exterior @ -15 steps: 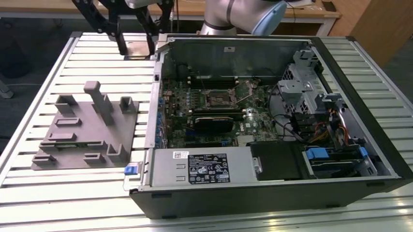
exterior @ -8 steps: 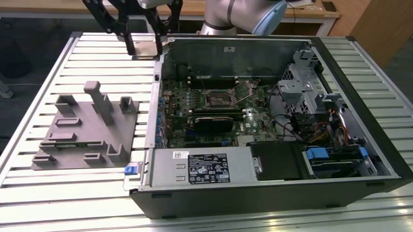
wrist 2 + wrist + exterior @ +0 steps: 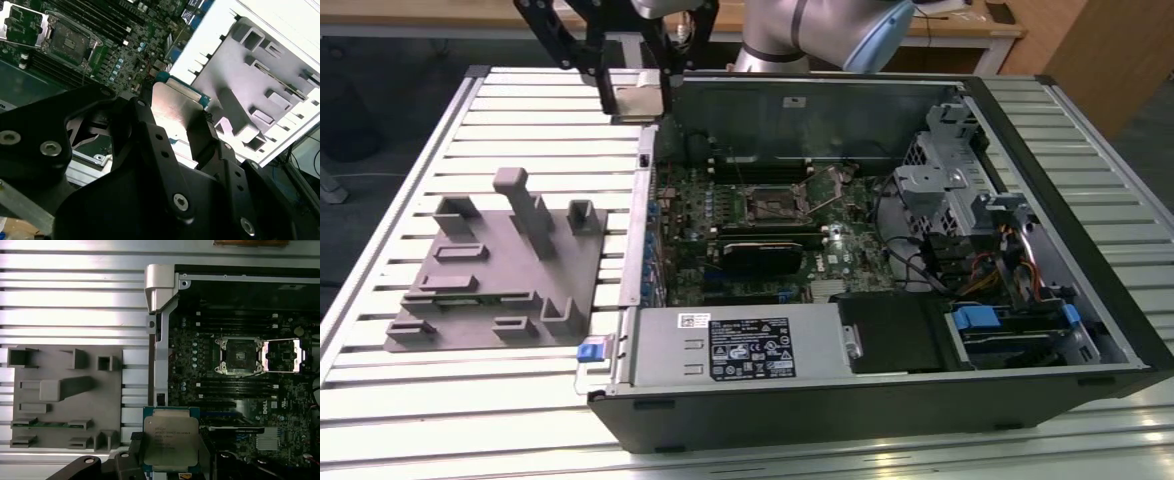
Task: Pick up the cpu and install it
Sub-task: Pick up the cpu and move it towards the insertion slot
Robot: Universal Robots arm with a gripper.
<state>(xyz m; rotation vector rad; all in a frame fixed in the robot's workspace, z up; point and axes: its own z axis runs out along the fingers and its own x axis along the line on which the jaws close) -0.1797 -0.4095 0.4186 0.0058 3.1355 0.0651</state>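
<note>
From the exterior view, the gripper (image 3: 638, 88) hangs over the far corner of the open computer case (image 3: 1067, 380), at the exterior view's left, with the cpu (image 3: 638, 104) pinched in it. In the second wrist view, black fingers (image 3: 145, 125) clamp the silvery chip's two edges. In the first wrist view, the chip is over the case's edge, well apart from the open socket (image 3: 239, 356).

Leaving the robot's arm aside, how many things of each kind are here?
cpu, gripped in the claw: 1
grey parts tray: 1
open computer case: 1
Total: 3
</note>
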